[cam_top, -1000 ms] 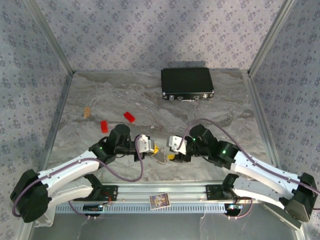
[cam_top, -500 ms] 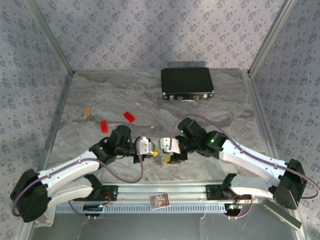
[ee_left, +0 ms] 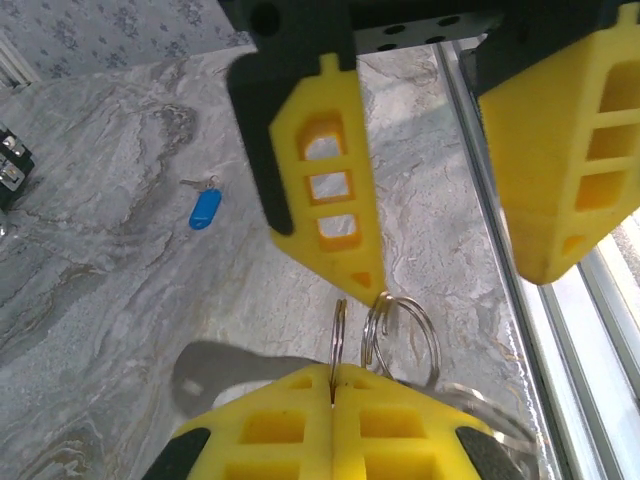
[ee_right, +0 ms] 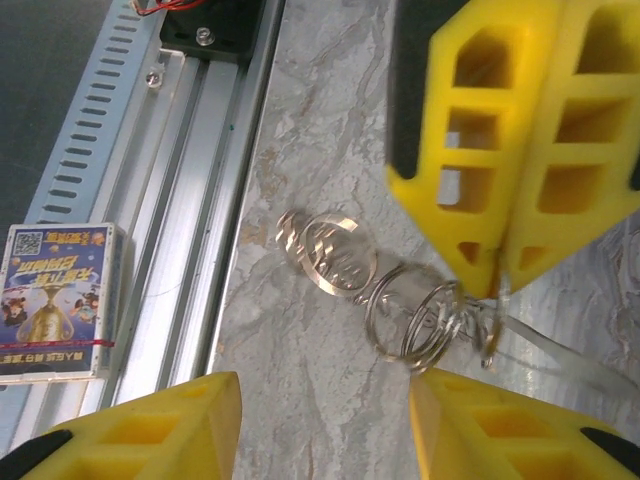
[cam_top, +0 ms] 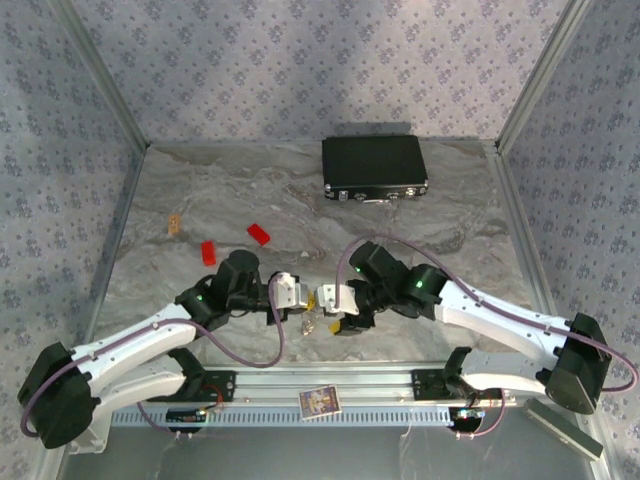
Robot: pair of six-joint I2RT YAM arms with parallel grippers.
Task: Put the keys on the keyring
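The keyring (ee_right: 405, 312) is a short string of linked silvery rings hanging well above the marble near the table's front edge. My left gripper (ee_left: 335, 372) is shut on one thin ring of it (ee_left: 339, 325); in the top view it sits at centre front (cam_top: 300, 300). My right gripper (ee_right: 325, 400) is open, its yellow fingers (ee_left: 325, 190) straddling the dangling rings, one tip touching a ring. It faces the left gripper closely (cam_top: 328, 303). A blue key (ee_left: 205, 208) lies on the marble further off.
A black case (cam_top: 375, 168) stands at the back. Two red blocks (cam_top: 259, 234) (cam_top: 208, 252) and a small tan piece (cam_top: 175, 223) lie at mid left. The metal rail (ee_right: 190, 200) and a printed card (ee_right: 55, 300) run along the near edge.
My right gripper has moved left, up to the left gripper and the rings, and its jaws have narrowed a little. The left gripper has stayed put, still shut on the ring.
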